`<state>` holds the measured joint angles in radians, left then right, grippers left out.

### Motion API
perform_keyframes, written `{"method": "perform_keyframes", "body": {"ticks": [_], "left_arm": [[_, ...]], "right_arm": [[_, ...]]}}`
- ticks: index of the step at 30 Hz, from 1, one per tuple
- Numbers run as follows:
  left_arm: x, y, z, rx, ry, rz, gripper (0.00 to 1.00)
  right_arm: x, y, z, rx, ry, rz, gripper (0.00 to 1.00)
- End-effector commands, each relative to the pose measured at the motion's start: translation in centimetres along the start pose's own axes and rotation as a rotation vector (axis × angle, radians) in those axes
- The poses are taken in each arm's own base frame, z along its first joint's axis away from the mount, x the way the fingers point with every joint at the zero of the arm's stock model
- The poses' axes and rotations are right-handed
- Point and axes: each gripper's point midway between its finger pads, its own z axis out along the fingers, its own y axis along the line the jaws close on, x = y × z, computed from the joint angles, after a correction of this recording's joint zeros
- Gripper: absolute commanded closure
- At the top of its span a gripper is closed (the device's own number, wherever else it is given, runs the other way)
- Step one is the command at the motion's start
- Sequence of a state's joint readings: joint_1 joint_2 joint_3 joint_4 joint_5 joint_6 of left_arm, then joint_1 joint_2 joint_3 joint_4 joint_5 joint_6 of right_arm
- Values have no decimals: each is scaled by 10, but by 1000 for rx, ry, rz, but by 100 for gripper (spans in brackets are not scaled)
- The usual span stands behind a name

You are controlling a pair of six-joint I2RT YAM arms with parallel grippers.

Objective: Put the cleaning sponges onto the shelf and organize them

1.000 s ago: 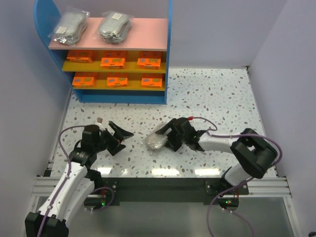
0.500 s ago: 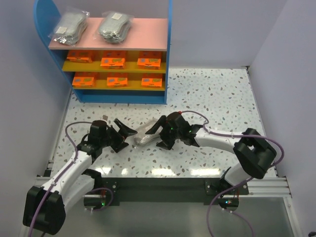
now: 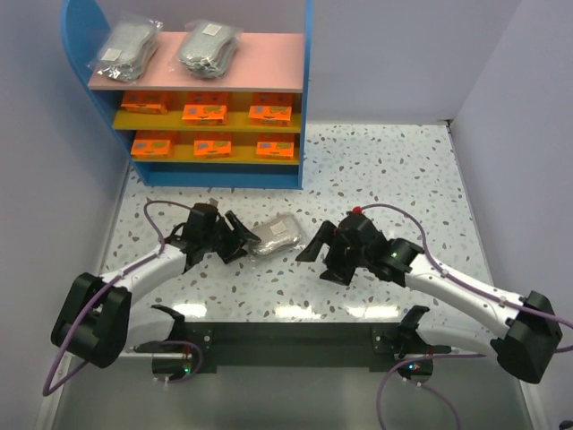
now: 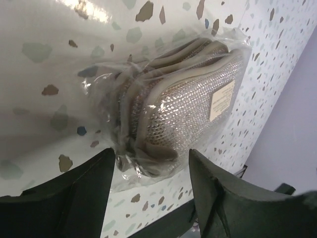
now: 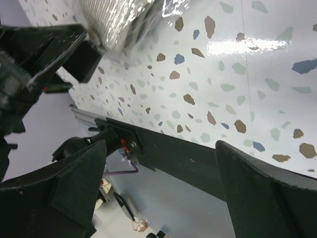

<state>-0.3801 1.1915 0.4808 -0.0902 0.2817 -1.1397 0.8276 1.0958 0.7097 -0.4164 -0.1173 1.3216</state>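
Plastic-bagged grey bundle (image 4: pixel 181 106); label (image 4: pixel 221 100) unreadable

The speckled table (image 3: pixel 403 170) carries the shelf (image 3: pixel 224 178) and one bagged bundle (image 3: pixel 276 237).

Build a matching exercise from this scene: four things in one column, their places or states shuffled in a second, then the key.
Things:
1. lone grey bundle
2. pair of grey bundles
3. orange packs
4. right gripper

Places or states:
A. on the yellow shelves
B. on the pink top board
C. on the table, its end between the fingers of the left gripper
D. open, holding nothing

Pairs: 1-C, 2-B, 3-A, 4-D.
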Motion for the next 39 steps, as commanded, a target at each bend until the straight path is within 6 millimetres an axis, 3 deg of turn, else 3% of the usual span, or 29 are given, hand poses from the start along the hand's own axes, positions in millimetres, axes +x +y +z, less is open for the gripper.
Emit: {"method": "perform_keyframes", "body": {"ticks": [1,8,13,17,21,24,26,30,35,39], "left_arm": [[-22,-17,9,19,-75,84,36],[-16,2,12,-38,-65,101,73],[-3,7,13,-48,-37,111,100],[4,-3,2,-27,-20,105,100],[-6,-43,-40,64,-98,74,100],[-19,-77,-87,147,-192,15,100],[-20,-86,-111,161,-217,-62,100],[-34,-138,-167,314,-296,-114,100],[-52,-196,-218,469,-364,-131,100],[-82,-254,-274,598,-497,-144,100]], "right_arm": [[-5,-14,-27,27,-52,-53,6],[-10,-22,-63,20,-115,-65,7],[-9,-25,-73,23,-117,-76,7],[-8,-26,-78,26,-117,-94,7],[-12,-25,-88,27,-142,-113,7],[-14,-25,-96,26,-161,-126,7],[-16,-25,-100,24,-171,-130,7],[-16,-28,-104,32,-175,-148,7],[-17,-30,-107,45,-182,-172,6],[-18,-29,-111,36,-188,-177,6]]}}
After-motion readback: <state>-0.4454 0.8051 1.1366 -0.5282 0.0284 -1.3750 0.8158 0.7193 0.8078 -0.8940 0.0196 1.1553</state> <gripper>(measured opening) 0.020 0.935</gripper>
